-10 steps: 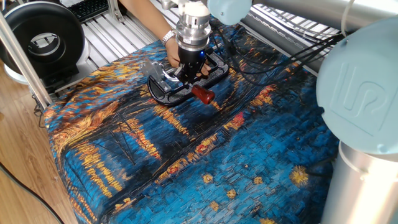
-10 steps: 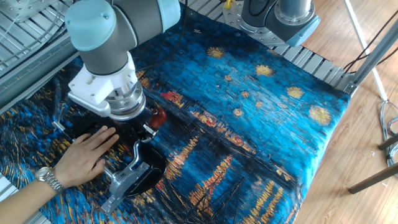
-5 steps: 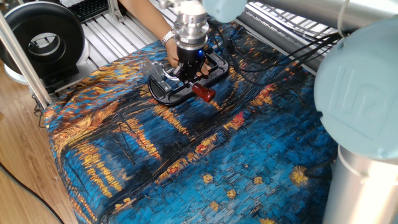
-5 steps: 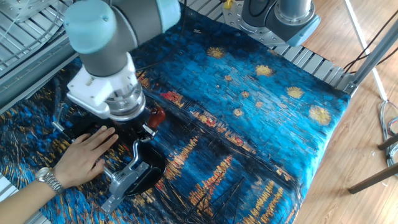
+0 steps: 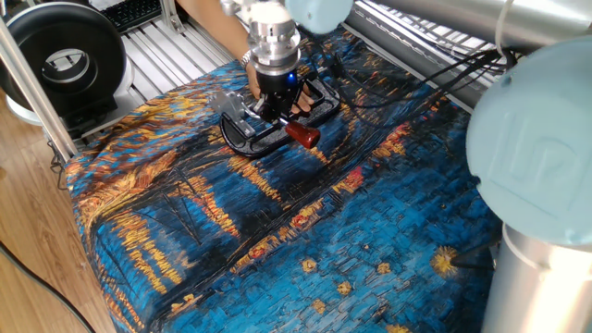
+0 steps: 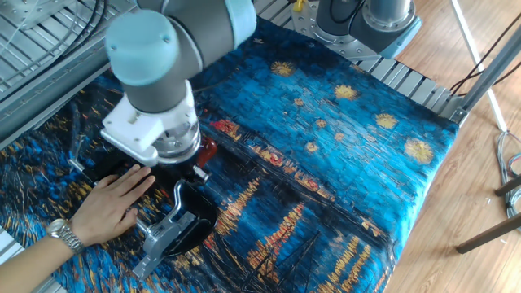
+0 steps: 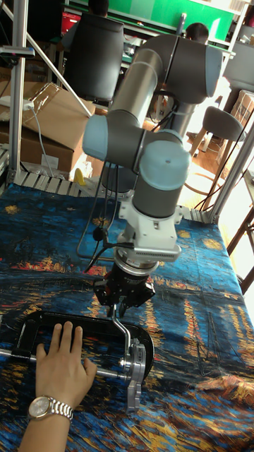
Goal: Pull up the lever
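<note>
The lever [image 7: 122, 332] is a thin curved silver arm rising from a silver bracket [image 7: 134, 364] on the black clamp frame [image 5: 248, 141]. Its red tip [image 5: 302, 137] pokes out just beside the gripper [image 5: 276, 109], and it shows again as the red tip [image 6: 207, 150] in the other fixed view. The gripper [image 7: 123, 306] stands straight above the clamp, fingers partly open around the lever's upper end just behind the tip. In the other fixed view the wrist hides the gripper [image 6: 186, 167] fingers. A person's hand [image 7: 62, 360] presses flat on the clamp frame [image 7: 42, 321].
A blue and orange painted cloth [image 5: 305, 240] covers the table. A black round device [image 5: 65, 60] stands off the far left corner beside metal frame posts. The person's forearm with a wristwatch [image 6: 63, 233] lies beside the clamp. The robot base [image 6: 366, 20] stands at the table's edge.
The arm's wrist has shifted a little sideways over the clamp, and the red tip has risen slightly. The hand on the clamp has stayed put.
</note>
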Controlling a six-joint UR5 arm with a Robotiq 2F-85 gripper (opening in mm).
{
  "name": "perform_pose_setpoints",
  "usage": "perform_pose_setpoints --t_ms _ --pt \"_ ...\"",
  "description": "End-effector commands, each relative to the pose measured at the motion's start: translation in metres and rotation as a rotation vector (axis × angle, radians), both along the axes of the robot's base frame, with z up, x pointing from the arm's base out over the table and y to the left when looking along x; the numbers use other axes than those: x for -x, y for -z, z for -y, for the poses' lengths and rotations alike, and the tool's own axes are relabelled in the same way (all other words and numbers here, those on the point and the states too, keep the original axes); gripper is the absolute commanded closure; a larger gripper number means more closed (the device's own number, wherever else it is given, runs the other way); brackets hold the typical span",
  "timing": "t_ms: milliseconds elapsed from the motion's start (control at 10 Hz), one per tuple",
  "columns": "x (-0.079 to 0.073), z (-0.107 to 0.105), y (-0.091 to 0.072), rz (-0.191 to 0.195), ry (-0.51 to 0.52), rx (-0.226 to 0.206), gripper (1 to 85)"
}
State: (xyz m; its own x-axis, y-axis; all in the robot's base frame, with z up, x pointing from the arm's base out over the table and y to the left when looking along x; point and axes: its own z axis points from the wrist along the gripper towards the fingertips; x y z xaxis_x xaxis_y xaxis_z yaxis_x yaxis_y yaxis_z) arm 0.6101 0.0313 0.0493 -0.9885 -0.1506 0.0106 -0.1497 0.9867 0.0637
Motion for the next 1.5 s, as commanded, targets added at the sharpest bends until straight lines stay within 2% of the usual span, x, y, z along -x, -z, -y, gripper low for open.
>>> perform_pose_setpoints --t_ms 0,300,400,500,700,800,1400 --pt "0.002 0.009 -0.001 -0.012 -0.037 -0.055 55.3" --pt "0.004 0.016 0.004 -0.016 -0.025 -0.061 55.3" --pt "0.004 0.019 0.004 -0.015 -0.023 -0.034 56.0" --pt "0.005 0.019 0.003 -0.015 -0.031 -0.028 56.0" --pt "0.007 0.014 -0.003 -0.009 -0.044 -0.046 50.3" --pt "0.009 0.017 -0.006 -0.011 -0.049 -0.028 49.0" --pt "0.023 0.005 -0.025 -0.027 0.019 -0.022 49.3"
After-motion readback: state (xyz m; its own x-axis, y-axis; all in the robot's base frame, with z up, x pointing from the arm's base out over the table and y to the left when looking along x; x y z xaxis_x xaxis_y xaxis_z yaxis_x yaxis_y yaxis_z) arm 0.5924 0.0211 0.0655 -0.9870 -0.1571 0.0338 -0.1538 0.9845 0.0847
